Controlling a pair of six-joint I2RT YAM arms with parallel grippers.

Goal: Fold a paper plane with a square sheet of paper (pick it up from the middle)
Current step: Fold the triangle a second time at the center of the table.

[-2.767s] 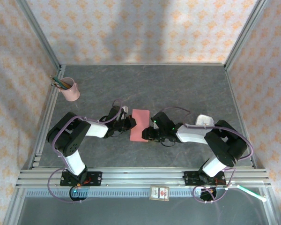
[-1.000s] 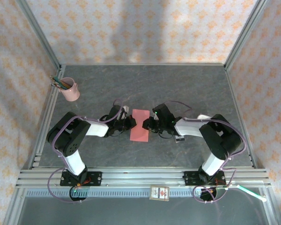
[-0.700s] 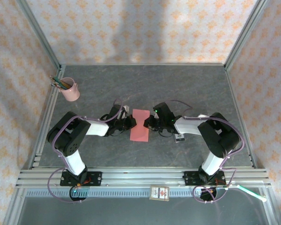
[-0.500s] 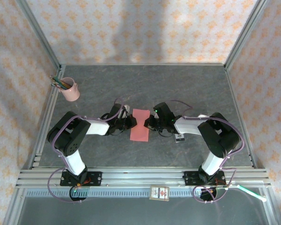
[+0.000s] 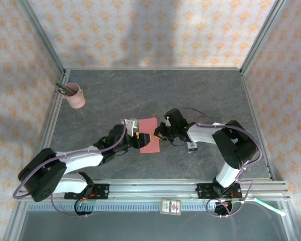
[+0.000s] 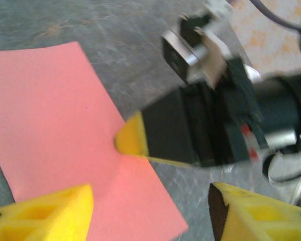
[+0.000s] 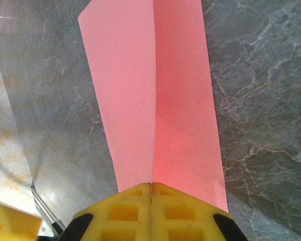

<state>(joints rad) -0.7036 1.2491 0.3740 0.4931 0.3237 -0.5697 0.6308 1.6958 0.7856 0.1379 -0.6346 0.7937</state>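
Grey table (image 5: 190, 95); right hand (image 7: 150, 190) pinches the paper (image 7: 155, 100), left hand (image 6: 150, 215) agape.

Soft, even overhead light in the top view, with broad faint shadows on the back wall (image 5: 150, 35). The left wrist view is motion-blurred, the right hand (image 6: 128, 143) smeared; the right wrist view is sharp, with pale glare on the tabletop (image 7: 60, 165)

Left arm (image 5: 78, 161), right arm (image 5: 205, 134): black joints, white link shells, lilac cables (image 5: 261, 150). Fingers (image 7: 125, 208) yellow, lattice-cut. Green LED (image 5: 167, 118) on right wrist.
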